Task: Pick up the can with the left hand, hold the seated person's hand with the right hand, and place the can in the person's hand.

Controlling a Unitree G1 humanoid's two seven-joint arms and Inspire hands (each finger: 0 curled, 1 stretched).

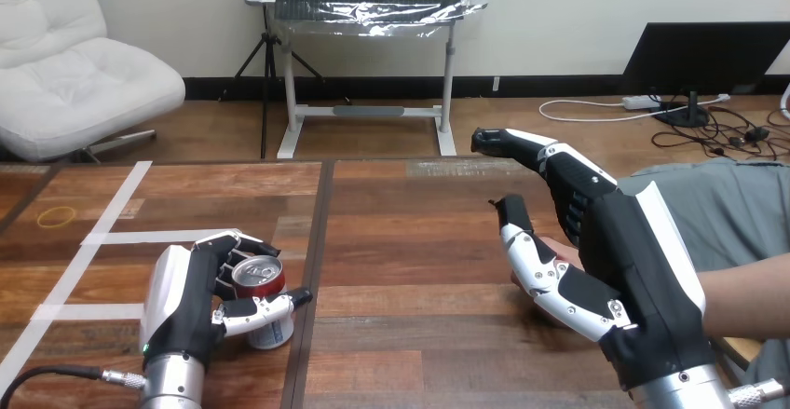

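A red can [260, 278] with a silver top and white lower part stands upright near the table's front left. My left hand [182, 302] is wrapped round it, fingers curled behind and thumb across its front. On the right, my right hand [619, 241] stands with its fingers gently bent and pointing left, the thumb spread out to the left. The person's hand [559, 250] lies behind my right palm, a small part showing between thumb and fingers. Their forearm [750, 293] comes in from the right edge. I cannot tell whether the two hands touch.
White tape lines [102, 237] cross the wooden table's left part, and a yellow rubber band [56, 215] lies at the far left. A dark seam [315, 241] splits the tabletop down the middle. The person's lap [727, 204] borders the table's right side.
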